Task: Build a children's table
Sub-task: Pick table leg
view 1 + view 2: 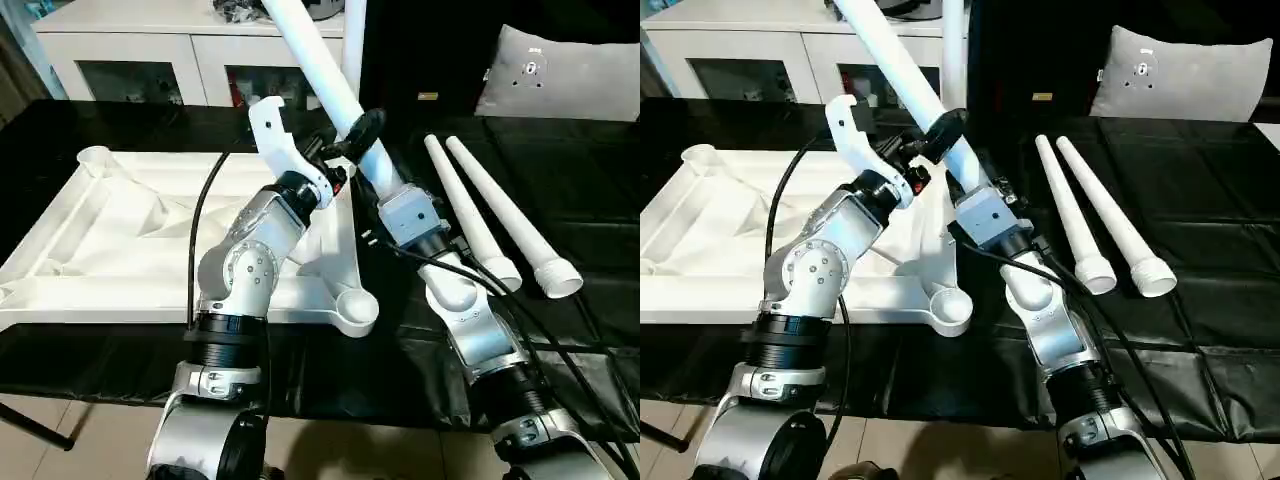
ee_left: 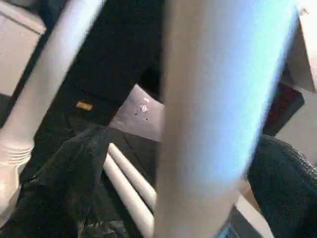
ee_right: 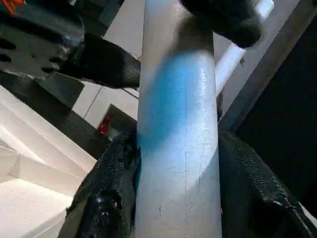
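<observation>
Tabletop (image 1: 110, 255) lies underside-up on the black bench, corner sockets exposed for fitting legs. Right gripper (image 1: 372, 168) clamps one white leg (image 1: 325, 75), angled upward; left gripper (image 1: 340, 135), fingers spread wide, brackets it to steady alignment.

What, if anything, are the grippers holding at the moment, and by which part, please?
The right gripper clamps a white tube leg near its lower end. The left gripper is open around the same leg, slightly higher up.
</observation>
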